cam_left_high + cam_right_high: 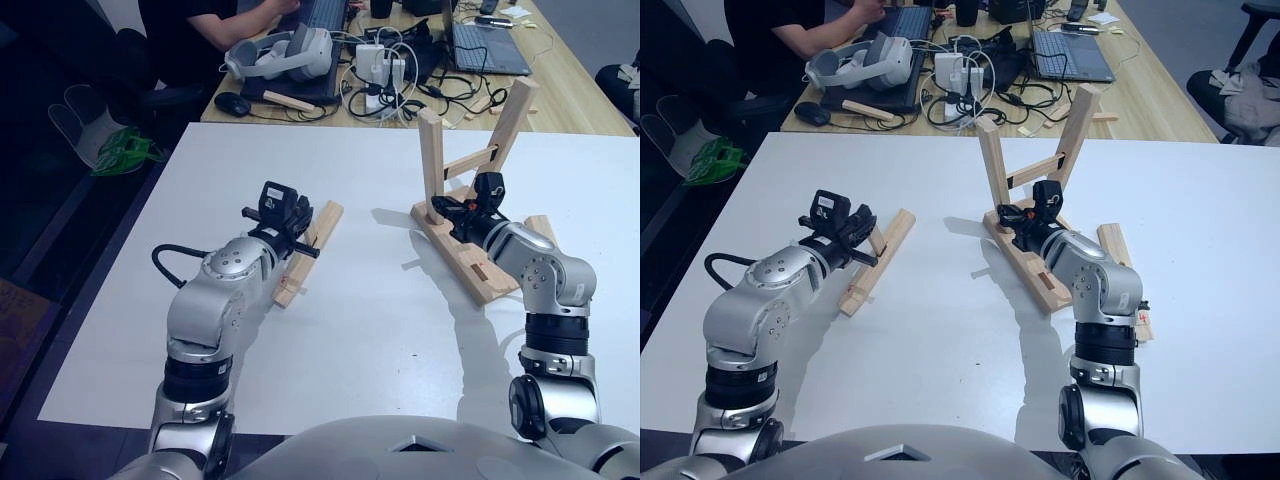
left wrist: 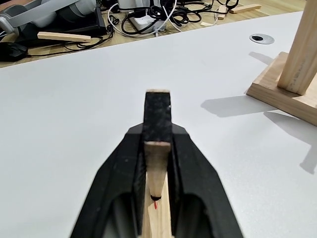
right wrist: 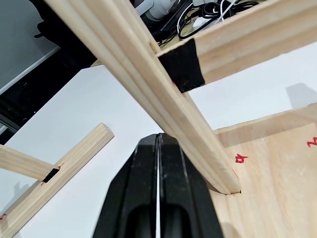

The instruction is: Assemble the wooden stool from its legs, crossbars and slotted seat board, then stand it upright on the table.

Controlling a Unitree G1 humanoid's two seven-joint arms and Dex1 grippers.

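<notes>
Right now the white table [image 1: 350,350] takes up most of what I can see from here. A wooden desk [image 1: 570,90] stands along its far edge.

On the robot's right half of the table the slotted seat board [image 1: 1032,272] lies flat. Two legs rise from its far end. The near leg [image 1: 431,160] stands about straight, while the far leg [image 1: 510,120] leans outward. A crossbar [image 1: 468,165] joins them partway up, with black marks where it meets the wood.

On the robot's left half another leg [image 1: 895,232] lies flat on the table, well apart from the board. A further loose leg [image 1: 1116,245] lies just beside the board on its outer side.

The left gripper [image 2: 158,144] sits over the lying leg, its fingers clamped on a slim wooden bar [image 2: 158,109] with a black-marked end. The bar stands up from the lying leg, between the fingers. This bar is joined to the leg below.

The right gripper [image 3: 158,141] hangs low over the seat board, close to the foot of the near leg where it enters the board. Its fingers are pressed together with nothing between them. Whether they touch the leg I cannot tell.

On the desk behind are laptops [image 1: 485,45], a headset [image 1: 280,52], a tangle of cables [image 1: 390,80] and a mouse [image 1: 232,103].
</notes>
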